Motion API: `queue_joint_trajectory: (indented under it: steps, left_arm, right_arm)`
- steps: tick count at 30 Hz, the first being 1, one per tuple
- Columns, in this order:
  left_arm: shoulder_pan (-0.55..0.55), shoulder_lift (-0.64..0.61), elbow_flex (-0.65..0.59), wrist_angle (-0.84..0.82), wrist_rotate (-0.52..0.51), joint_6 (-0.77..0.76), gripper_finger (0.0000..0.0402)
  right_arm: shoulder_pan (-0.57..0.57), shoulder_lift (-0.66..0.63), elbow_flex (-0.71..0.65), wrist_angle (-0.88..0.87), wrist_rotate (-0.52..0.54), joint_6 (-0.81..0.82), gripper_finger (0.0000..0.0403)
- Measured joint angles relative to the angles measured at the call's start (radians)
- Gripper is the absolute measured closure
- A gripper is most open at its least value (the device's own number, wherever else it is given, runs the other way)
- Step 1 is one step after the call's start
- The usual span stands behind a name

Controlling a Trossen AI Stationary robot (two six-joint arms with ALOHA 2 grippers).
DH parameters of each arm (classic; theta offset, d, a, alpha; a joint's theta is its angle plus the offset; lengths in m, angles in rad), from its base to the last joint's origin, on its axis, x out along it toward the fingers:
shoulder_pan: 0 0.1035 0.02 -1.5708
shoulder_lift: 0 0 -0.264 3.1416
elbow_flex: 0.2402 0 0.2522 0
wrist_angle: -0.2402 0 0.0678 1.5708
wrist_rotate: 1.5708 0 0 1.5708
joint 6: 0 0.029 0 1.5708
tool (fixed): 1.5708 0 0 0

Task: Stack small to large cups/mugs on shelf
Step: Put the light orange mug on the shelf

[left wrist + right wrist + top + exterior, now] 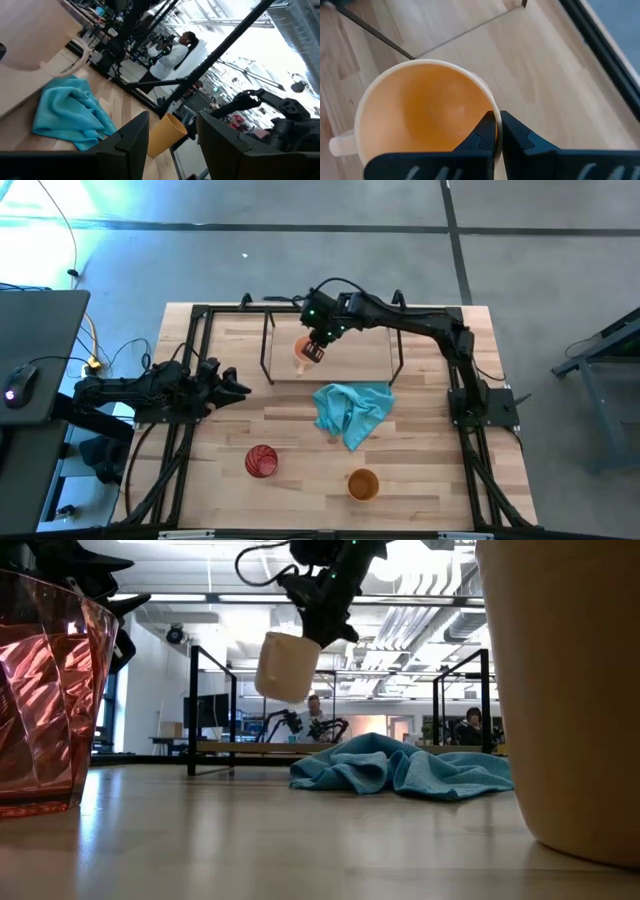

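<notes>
Take the teal cloth (352,412) at the middle of the counter (420,470) as your landmark. Nearest the front edge, on the near side of the cloth, you have the amber-brown cup (363,484) standing just in front of it and the red ribbed cup (261,461) further toward the left arm's side. Both stand apart from each other and from the cloth, with bare wood around them, though the amber one sits close to the front rail.

Level with the cloth and well off to its left, your left gripper (240,385) hangs over the counter's edge region. Its fingers (131,137) are spread apart with nothing between them.

Behind the cloth is the shelf (380,360), its thin black frame closing in the board on both sides and at the back, so the open room there is narrow. Your right gripper (314,352) is over the shelf's left part, beyond the cloth's left corner. Its fingers (517,137) are pinched nearly together on the rim of the light orange mug (303,351), one inside and one outside the wall. In the low view the mug (286,666) hangs tilted in the air, clear above the board.
</notes>
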Motion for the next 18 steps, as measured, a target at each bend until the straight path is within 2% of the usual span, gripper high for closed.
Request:
queue_joint_trajectory:
  steps: [4,11,18]
  left_arm:
    - [0.0,0.0,0.0,0.0,-0.015,0.0,0.0247]
    - [0.0,0.0,0.0,0.001,-0.036,0.0,0.0247]
    - [0.0,0.0,0.0,0.001,-0.048,0.0,0.0247]
  right_arm:
    - [-0.018,0.008,0.0,-0.114,0.007,-0.016,0.0403]
    - [-0.056,0.005,0.0,-0.348,0.091,-0.022,0.0403]
    - [-0.075,0.001,0.0,-0.395,0.109,-0.057,0.0403]
